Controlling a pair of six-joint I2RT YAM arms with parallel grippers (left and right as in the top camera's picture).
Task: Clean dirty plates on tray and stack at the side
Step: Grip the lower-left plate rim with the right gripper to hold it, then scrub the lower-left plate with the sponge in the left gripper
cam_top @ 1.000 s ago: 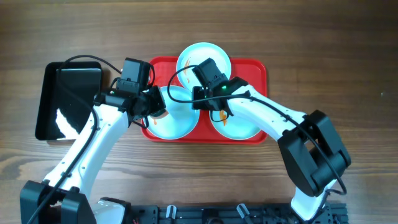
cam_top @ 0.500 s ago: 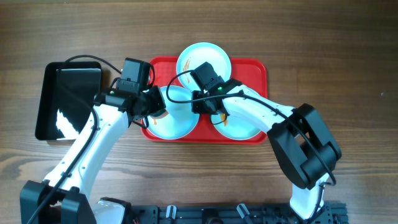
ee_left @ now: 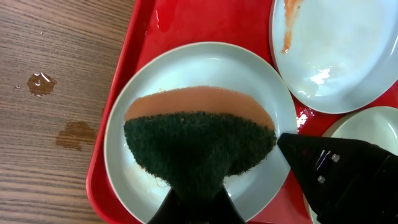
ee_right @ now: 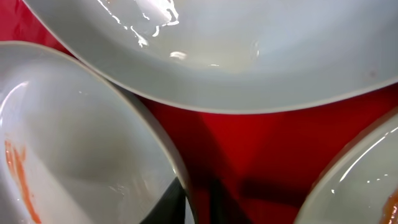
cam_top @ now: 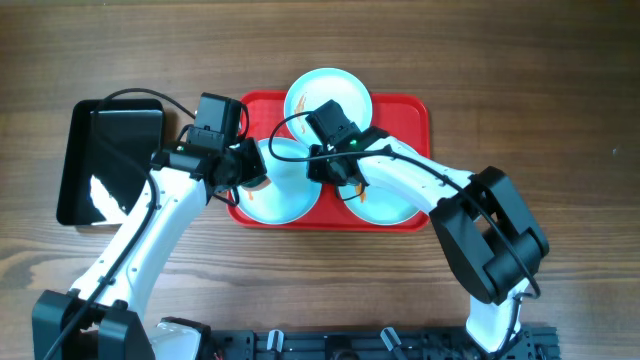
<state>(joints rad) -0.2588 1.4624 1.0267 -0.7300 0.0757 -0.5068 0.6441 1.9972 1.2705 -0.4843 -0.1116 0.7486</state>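
Observation:
Three pale plates lie on the red tray (cam_top: 410, 110): a back plate (cam_top: 327, 92), a left plate (cam_top: 285, 195) and a right plate (cam_top: 385, 200) with orange smears. My left gripper (cam_top: 248, 172) (ee_left: 198, 202) is shut on a dark green sponge (ee_left: 199, 140) with an orange-brown back. The sponge is held above the left plate (ee_left: 186, 68). My right gripper (cam_top: 325, 172) (ee_right: 189, 196) is shut on that plate's right rim (ee_right: 168, 152), one finger inside the plate and one outside over the tray (ee_right: 273, 149). The held plate has an orange streak (ee_right: 18, 168).
A black glossy tray (cam_top: 110, 160) sits left of the red tray. Small wet spots (ee_left: 40, 82) mark the wood beside the tray's left edge. The right arm's black body (ee_left: 342, 171) hangs close over the left plate's right side.
The right gripper's jaws have come together on the left plate's rim. The left gripper and sponge have stayed put.

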